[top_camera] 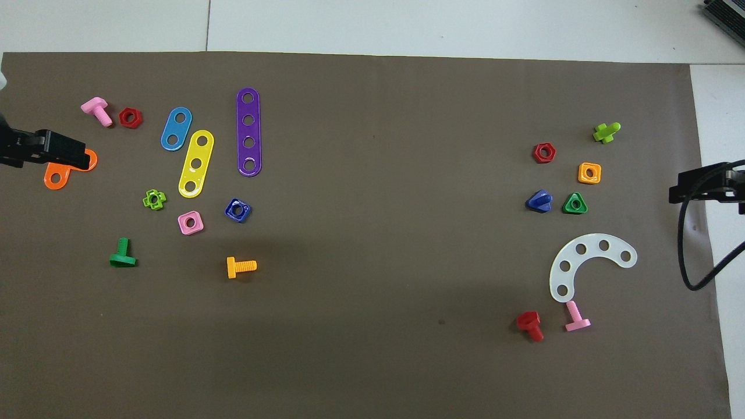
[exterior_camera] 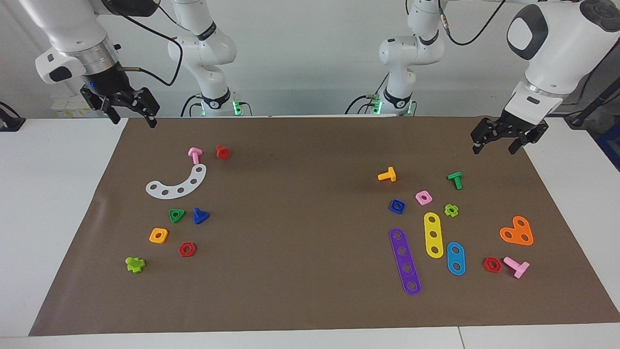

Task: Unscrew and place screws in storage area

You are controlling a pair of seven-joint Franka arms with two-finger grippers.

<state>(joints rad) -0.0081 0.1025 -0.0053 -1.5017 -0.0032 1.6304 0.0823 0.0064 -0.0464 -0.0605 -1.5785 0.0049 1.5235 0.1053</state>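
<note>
Blue bolt (exterior_camera: pixel 200 215) lay on mat (exterior_camera: pixel 310 300) beside green triangular nut (exterior_camera: pixel 176 215). Right gripper (exterior_camera: pixel 130 115) hung empty, jaws apart, over mat edge. Left gripper (exterior_camera: pixel 497 143) waited empty, jaws apart, over mat edge.

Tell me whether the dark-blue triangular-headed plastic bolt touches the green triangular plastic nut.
Apart: the overhead view shows bare mat between the bolt and the nut.

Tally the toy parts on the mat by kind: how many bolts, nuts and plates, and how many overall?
Bolts: 7
Nuts: 7
Plates: 5
Total: 19
</note>
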